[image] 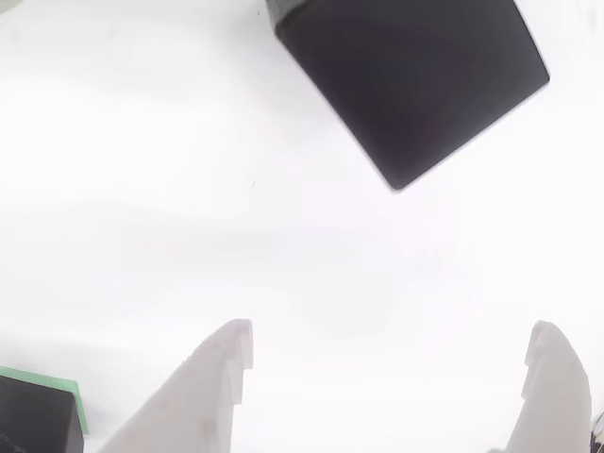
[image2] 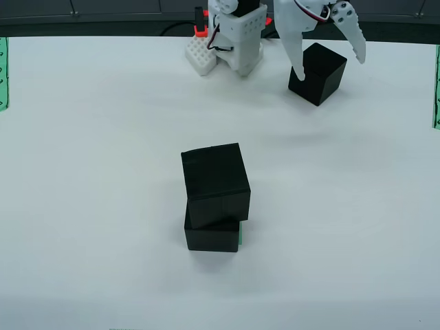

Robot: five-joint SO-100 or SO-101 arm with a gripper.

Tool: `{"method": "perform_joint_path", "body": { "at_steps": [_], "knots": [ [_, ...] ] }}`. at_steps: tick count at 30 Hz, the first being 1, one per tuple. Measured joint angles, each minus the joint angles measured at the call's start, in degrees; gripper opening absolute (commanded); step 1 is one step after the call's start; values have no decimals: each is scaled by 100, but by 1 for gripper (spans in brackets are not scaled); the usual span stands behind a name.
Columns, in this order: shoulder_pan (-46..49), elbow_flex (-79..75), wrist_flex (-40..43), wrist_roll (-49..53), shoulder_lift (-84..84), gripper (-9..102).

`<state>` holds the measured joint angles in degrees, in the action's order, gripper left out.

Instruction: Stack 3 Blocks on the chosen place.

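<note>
The white two-finger gripper (image2: 328, 58) hangs spread wide, nothing between its jaws, up at the far edge of the white surface (image2: 103, 172) in the overhead view. One white finger (image2: 294, 48) drops down just beside the left face of a matte black cube (image2: 320, 72); the other finger curves out past the cube's upper right corner. Whether either finger touches the cube, I cannot tell.

From the view riding on the gripper (image: 387, 344), both pale fingertips (image: 222, 363) frame bare white surface (image: 142, 189), and that same black cube (image: 406, 80) sits ahead of them, turned at an angle, apart from the tips.

Just left of the gripper in the overhead view stands the white arm base (image2: 240, 38) with a small white breadboard (image2: 201, 58) beside it.

Well away from the gripper, toward the near middle of the surface, two more black cubes are piled: the upper cube (image2: 214, 180) sits twisted and overhanging the lower cube (image2: 210, 235). A thin sliver of the green striped square patch (image2: 240, 234) peeks out at the lower cube's right edge. In the gripper view, a black cube corner (image: 33, 415) on green (image: 66, 389) shows at bottom left.

Green striped bands (image2: 3, 72) line the surface's side edges.
</note>
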<state>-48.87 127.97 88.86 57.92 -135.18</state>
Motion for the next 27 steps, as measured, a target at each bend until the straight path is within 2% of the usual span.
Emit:
{"method": "perform_joint_path", "body": {
  "at_steps": [9,14,27],
  "knots": [
    [-439,387,70,18,-475,36],
    [-923,633,70,387,-668,36],
    [-1468,668,70,844,-176,36]
  ]
}}
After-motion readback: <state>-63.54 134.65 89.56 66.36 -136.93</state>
